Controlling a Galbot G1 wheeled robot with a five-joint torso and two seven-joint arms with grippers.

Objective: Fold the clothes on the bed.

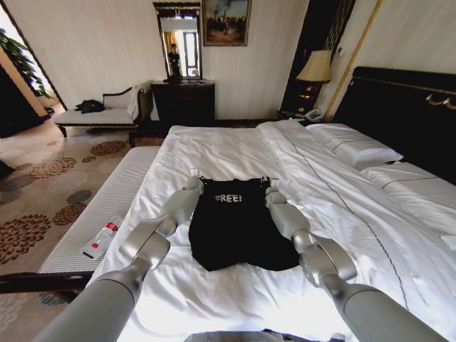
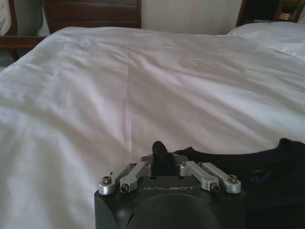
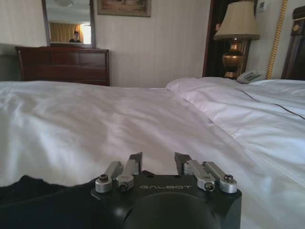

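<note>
On the white bed (image 1: 235, 153), the black top (image 1: 239, 228) lies flat between both hands. Left hand (image 2: 159, 155) is opening at its collar corner; right hand (image 3: 158, 162) is narrowly parted, holding nothing. Best to secure both corners, then lift evenly.

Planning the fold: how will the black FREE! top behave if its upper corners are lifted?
Likely floppy: the black top lies flat with a wavy hem. It probably drags and bunches on the wrinkled white sheet. The left gripper is opening around thin fabric; the right gripper is open.
</note>
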